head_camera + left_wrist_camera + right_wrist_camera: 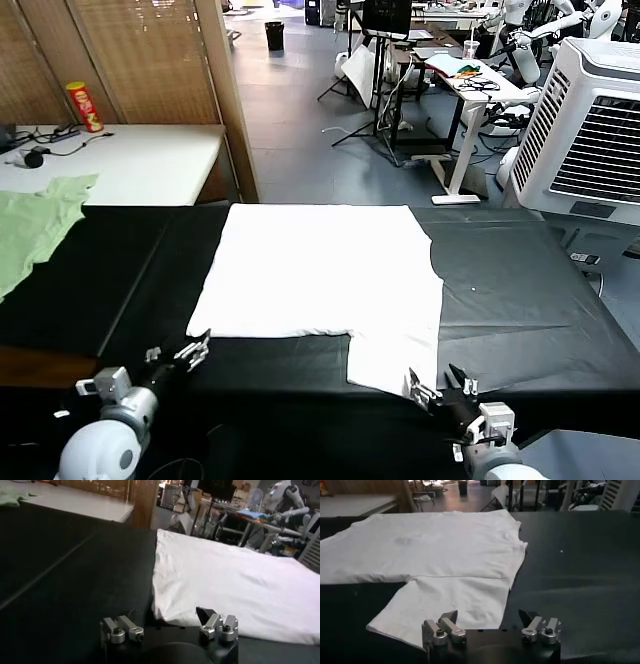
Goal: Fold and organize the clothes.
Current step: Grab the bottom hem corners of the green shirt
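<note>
T-shirt (320,280) is laid flat on the black table (530,310), unfolded, with the left gripper (190,352) and right gripper (440,385) held apart at its near edge, so grasping is judged next.

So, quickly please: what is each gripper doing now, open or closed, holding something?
Left gripper: open, holding nothing, at the near left corner of the T-shirt.
Right gripper: open, holding nothing, by the near sleeve.

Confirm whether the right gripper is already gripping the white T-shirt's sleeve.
No. The right gripper hangs open just short of the white T-shirt, its fingers empty.
</note>
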### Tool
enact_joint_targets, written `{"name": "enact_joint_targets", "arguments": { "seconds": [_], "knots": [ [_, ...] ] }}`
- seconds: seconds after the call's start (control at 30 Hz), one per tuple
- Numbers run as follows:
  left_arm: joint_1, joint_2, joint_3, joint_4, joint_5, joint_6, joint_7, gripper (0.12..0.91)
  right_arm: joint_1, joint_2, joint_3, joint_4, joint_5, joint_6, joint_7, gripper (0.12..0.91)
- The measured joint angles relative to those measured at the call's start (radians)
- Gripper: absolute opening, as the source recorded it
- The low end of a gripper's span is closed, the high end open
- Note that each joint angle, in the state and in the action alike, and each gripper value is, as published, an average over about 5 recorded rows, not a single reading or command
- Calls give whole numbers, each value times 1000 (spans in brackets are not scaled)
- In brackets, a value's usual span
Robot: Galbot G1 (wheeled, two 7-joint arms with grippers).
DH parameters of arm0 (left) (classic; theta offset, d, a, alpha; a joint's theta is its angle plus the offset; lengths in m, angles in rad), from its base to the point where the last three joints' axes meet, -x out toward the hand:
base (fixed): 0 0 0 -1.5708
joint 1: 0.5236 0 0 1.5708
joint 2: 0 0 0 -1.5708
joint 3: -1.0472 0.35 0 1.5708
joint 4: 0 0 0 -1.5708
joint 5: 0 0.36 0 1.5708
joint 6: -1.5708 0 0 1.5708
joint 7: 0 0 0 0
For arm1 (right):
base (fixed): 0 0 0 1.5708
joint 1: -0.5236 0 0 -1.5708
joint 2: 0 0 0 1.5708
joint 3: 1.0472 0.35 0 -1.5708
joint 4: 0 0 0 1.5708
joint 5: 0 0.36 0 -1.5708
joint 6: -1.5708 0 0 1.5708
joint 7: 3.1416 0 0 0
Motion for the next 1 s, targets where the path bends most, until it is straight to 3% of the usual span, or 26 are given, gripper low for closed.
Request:
{"name": "enact_joint_targets", "arguments": {
  "seconds": [0.1,0.17,0.27,0.37,0.53,0.63,0.7,1.0],
  "knots": [
    [-6,-2,3,4,3,-2,-9,798,2,4,-5,-7,-5,1,3,780],
    [-12,-4,5,11,3,-4,-19,798,3,7,-9,-13,-7,1,7,717],
    [-19,-4,7,27,1,-7,-24,774,4,11,-12,-18,-8,2,11,559],
    [-23,-2,7,42,1,-10,-19,660,4,12,-14,-21,-8,3,12,392],
    [-24,-4,10,52,4,-15,-11,378,-1,12,-14,-21,-7,9,14,152],
    [-25,-5,12,55,5,-17,-8,211,-9,11,-13,-12,-7,12,20,122],
    [-24,-6,13,55,5,-18,-5,146,-18,9,-11,1,-7,10,28,122],
    [15,-17,6,5,4,-21,-21,127,-113,4,-4,124,-11,-37,93,122]
  ]
}}
